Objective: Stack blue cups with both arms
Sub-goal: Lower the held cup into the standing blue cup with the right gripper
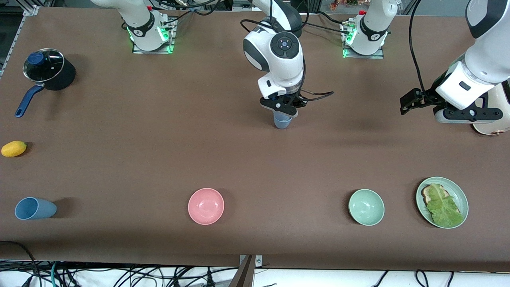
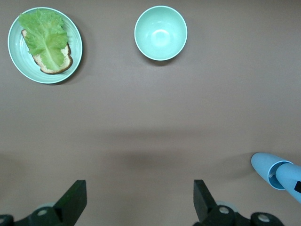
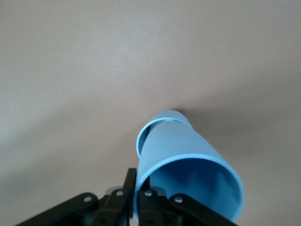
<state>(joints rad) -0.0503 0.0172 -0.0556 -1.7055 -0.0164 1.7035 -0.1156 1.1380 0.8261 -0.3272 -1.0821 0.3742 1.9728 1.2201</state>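
My right gripper [image 1: 281, 111] [image 3: 139, 186] is over the middle of the table, shut on the rim of a bright blue cup [image 3: 188, 160]. That cup's lower end sits inside a second blue cup [image 1: 282, 122] [image 3: 160, 120] that stands upright on the table. The pair also shows in the left wrist view [image 2: 265, 167]. A duller blue cup [image 1: 34, 208] stands upright near the front edge at the right arm's end. My left gripper [image 1: 406, 103] [image 2: 139, 188] hangs open and empty over the table toward the left arm's end and waits.
A pink bowl [image 1: 206, 206], a pale green bowl [image 1: 366, 207] [image 2: 161, 33] and a green plate [image 1: 459, 188] [image 2: 21, 63] with bread and lettuce stand along the front. A lidded pot [image 1: 44, 65] and a yellow fruit [image 1: 14, 148] are at the right arm's end.
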